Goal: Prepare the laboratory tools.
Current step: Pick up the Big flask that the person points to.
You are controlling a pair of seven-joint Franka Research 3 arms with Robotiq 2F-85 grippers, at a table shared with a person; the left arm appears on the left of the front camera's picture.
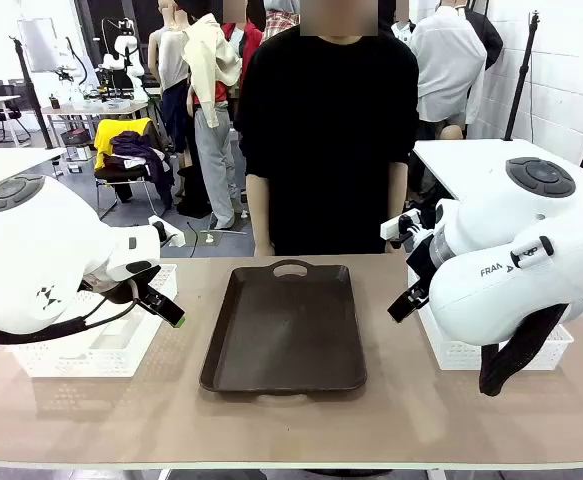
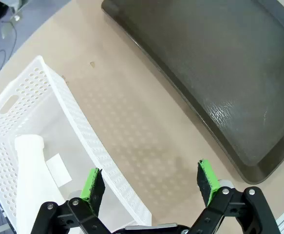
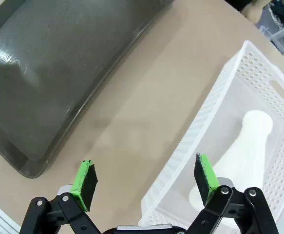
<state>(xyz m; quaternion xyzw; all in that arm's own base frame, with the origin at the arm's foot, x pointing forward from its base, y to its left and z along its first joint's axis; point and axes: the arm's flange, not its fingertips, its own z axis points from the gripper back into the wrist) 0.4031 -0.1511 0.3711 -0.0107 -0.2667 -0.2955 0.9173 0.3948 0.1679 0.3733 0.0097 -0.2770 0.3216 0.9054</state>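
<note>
First pickup, we judge: our left claw [image 2: 151, 183] and right claw [image 3: 144, 183] both gape empty. Left flask [image 2: 32, 170] lies in the left basket [image 2: 78, 126], right flask [image 3: 246, 141] in the right basket [image 3: 205, 124]; next we must reach in.

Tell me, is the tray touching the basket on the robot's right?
Apart. The right wrist view shows a wide strip of bare table between the tray and the basket.
</note>
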